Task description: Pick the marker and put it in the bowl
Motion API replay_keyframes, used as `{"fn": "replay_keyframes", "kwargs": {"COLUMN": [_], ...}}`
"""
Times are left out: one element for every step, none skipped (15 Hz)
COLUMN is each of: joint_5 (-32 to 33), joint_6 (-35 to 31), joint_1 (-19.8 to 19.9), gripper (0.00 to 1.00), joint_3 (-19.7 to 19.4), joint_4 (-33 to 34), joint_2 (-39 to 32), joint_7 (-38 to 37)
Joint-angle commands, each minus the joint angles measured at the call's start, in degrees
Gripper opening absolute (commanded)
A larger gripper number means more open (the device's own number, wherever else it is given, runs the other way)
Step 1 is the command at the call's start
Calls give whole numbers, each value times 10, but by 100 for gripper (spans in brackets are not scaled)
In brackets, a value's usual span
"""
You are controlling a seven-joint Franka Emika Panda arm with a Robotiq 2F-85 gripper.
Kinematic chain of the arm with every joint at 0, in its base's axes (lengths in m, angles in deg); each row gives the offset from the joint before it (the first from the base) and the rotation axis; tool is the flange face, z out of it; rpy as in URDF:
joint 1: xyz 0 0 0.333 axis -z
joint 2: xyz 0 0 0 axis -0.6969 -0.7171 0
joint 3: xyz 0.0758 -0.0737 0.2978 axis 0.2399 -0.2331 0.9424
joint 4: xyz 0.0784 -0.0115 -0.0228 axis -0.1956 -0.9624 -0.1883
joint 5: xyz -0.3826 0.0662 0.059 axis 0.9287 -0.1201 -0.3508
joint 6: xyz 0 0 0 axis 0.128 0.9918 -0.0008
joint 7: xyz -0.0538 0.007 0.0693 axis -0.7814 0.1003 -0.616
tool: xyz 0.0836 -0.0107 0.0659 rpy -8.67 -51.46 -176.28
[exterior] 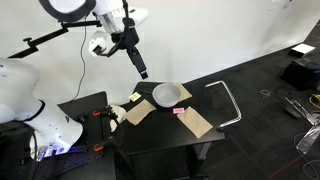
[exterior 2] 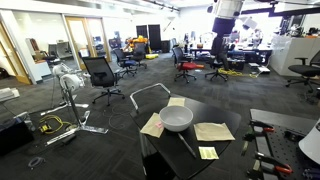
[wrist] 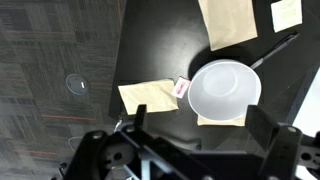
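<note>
The light-grey bowl [exterior: 167, 94] stands on the black table, also in an exterior view [exterior 2: 177, 118] and in the wrist view [wrist: 225, 88]. A dark slim marker [wrist: 272, 50] lies on the table beside the bowl, pointing away from its rim; it also shows in an exterior view [exterior 2: 188, 146]. My gripper [exterior: 142, 70] hangs well above the table, over the bowl's side. In the wrist view its fingers [wrist: 200, 125] stand wide apart with nothing between them.
Flat brown cardboard pieces [wrist: 150, 95] [wrist: 228, 20] lie around the bowl, one partly under it. A small pink item [wrist: 181, 88] and a yellow note [wrist: 287, 12] lie nearby. A chrome tube frame [exterior: 228, 100] stands beside the table. Office chairs [exterior 2: 100, 72] stand further off.
</note>
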Motion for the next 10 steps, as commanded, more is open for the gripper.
{"fn": "replay_keyframes", "kwargs": {"joint_5": [-38, -48, -56, -66, -79, -90, -100, -111, -122, -138], "joint_6": [-20, -22, -22, -20, -18, -18, -17, -18, -25, -32], "joint_1": [-28, -36, -42, -47, -53, -57, -60, -65, -68, -72], "gripper": [100, 100, 100, 100, 100, 100, 100, 100, 100, 100], "joint_3": [43, 58, 71, 85, 97, 107, 119, 128, 135, 141], "joint_4": [-24, -27, -28, -29, -30, -31, -32, -34, -38, -43], "joint_2": [16, 17, 16, 15, 14, 12, 9, 5, 2, -5], "joint_7": [-70, -94, -115, -143, -171, -194, -221, -243, -264, -282]}}
